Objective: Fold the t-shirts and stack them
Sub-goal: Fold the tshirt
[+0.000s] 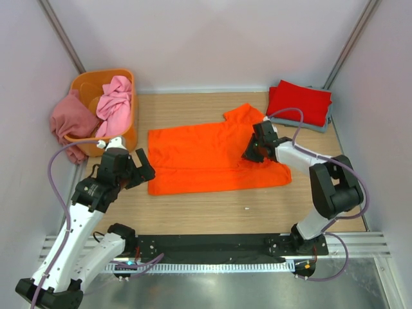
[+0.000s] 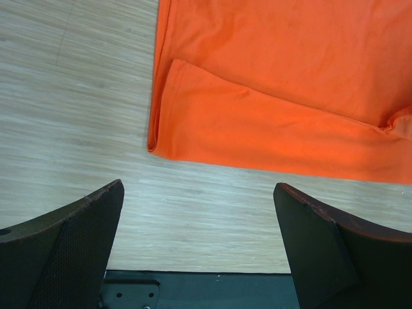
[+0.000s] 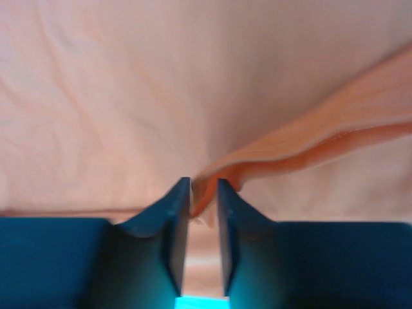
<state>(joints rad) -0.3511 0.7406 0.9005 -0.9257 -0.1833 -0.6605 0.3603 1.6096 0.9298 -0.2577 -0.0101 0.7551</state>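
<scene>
We are letting go of a ridge of the orange t-shirt [image 1: 206,161], lying spread on the wooden table [image 1: 257,206], with the right gripper [image 3: 204,193], its jaws slightly apart and opening at the fold. The left gripper [image 2: 198,187] is hovering with jaws wide apart (touching nothing) just off the shirt's near-left corner. We are judging the cloth light, limp and slippery, so hems and corners are looking like the surest holds.

The left arm [image 1: 80,222] and the right arm [image 1: 299,156] are built of white links joined by black joint housings, and a lilac cable [image 1: 53,177] is looped along each. The left gripper [image 1: 143,168] is fitted with dark wedge-shaped fingers [image 2: 71,251], one faced with fine mesh texture, the other edged in reddish brown. The right gripper [image 1: 252,153] is seen with dark blue, curved-tipped fingers.
</scene>
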